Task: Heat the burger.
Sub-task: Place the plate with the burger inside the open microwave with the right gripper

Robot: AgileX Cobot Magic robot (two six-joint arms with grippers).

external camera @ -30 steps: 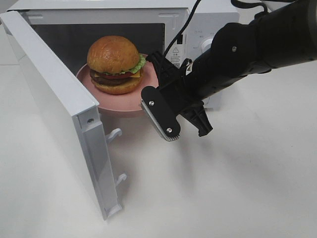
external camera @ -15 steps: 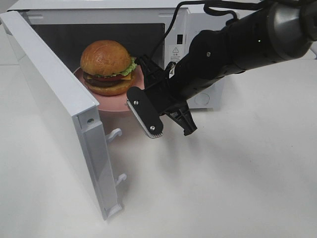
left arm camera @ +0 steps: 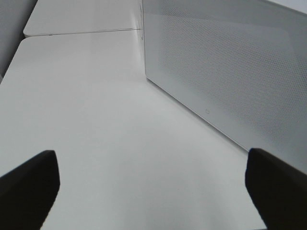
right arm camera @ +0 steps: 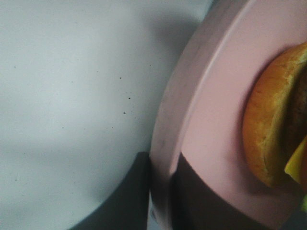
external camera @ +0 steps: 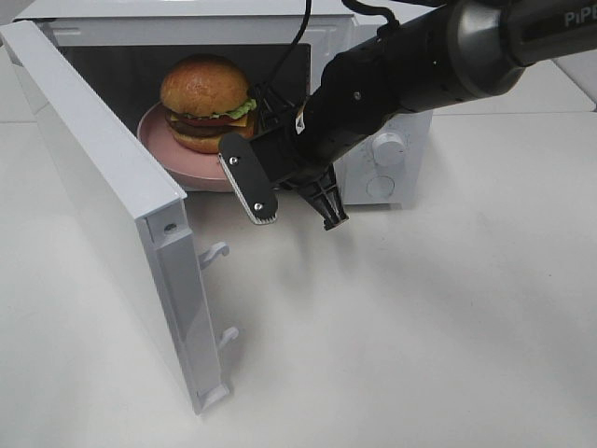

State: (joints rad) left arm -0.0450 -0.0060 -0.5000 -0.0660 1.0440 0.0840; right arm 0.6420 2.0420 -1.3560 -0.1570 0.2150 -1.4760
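Counter [external camera: 420, 327]: white surface carrying the microwave.
Left tool [left arm camera: 153, 191]: released, tips spread wide on nothing, low beside the door's outer face; apparently idle.
Door [external camera: 103, 177]: swung wide, leaving the way in clear.
Right tool [right arm camera: 160, 206]: clenched on the pink plate's rim, so the food itself goes untouched.
Pink plate [external camera: 157, 142]: at the oven mouth, carrying the burger.
Burger [external camera: 207, 101]: upright, about centred on the plate.
Microwave [external camera: 410, 163]: cavity holds only plate and burger; the plate probably needs to go deeper.
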